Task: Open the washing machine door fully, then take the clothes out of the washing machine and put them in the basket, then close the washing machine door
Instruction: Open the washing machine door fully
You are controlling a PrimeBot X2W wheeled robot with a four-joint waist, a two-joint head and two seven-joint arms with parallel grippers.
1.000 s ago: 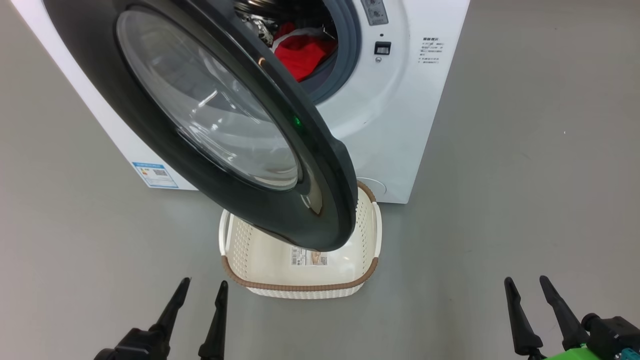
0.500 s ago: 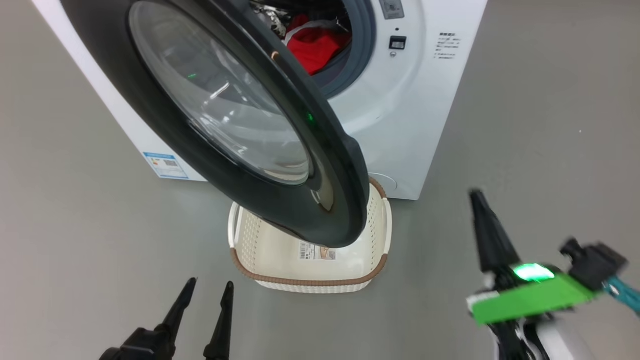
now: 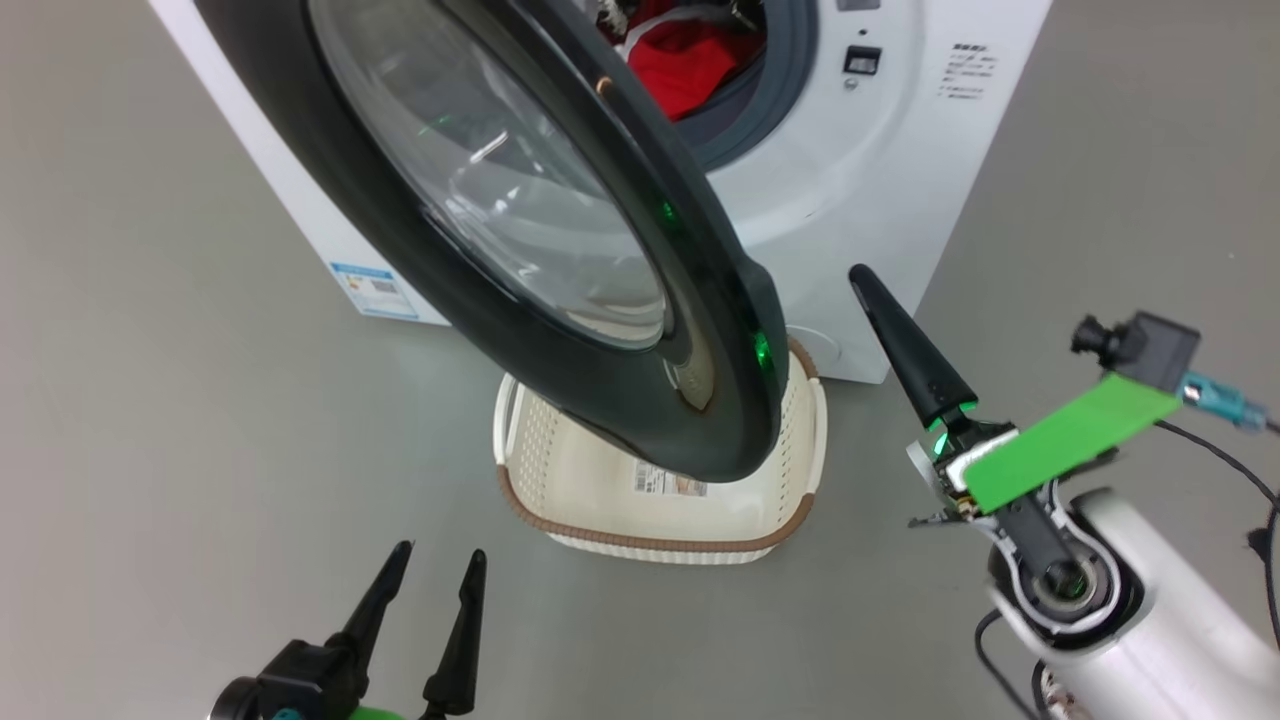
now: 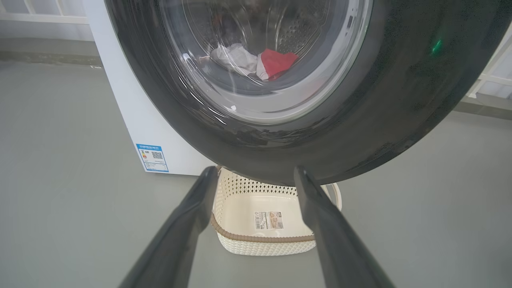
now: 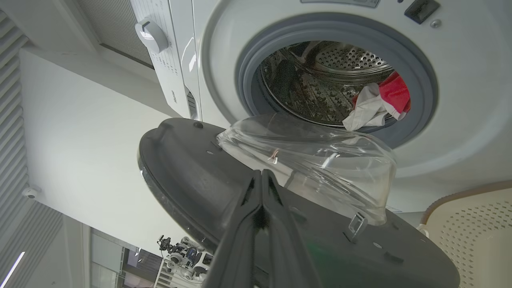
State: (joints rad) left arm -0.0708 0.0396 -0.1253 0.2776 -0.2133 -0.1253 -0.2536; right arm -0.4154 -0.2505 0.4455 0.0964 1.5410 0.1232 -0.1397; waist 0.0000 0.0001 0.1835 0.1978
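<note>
The washing machine door (image 3: 400, 250) stands partly open, its black rim hanging over the basket (image 3: 650, 545) on the floor. Red and white clothes (image 3: 690, 70) lie in the drum of the washing machine (image 3: 860, 200). My right gripper (image 3: 860, 272) is shut and empty, raised just right of the door's free edge. In the right wrist view its tips (image 5: 262, 172) point at the door's inner side (image 5: 188, 168), below the clothes (image 5: 394, 96). My left gripper (image 3: 440, 552) is open, low in front of the basket (image 4: 260, 240) and door (image 4: 380, 120).
Grey floor lies all around the machine. A blue label (image 3: 372, 290) sits on the machine's lower left corner. The control knob (image 5: 151, 36) shows in the right wrist view, with another robot (image 5: 184, 256) far in the background.
The head camera has shifted. My right gripper has shut and risen from the lower right up beside the door's edge. The left gripper stays open and low.
</note>
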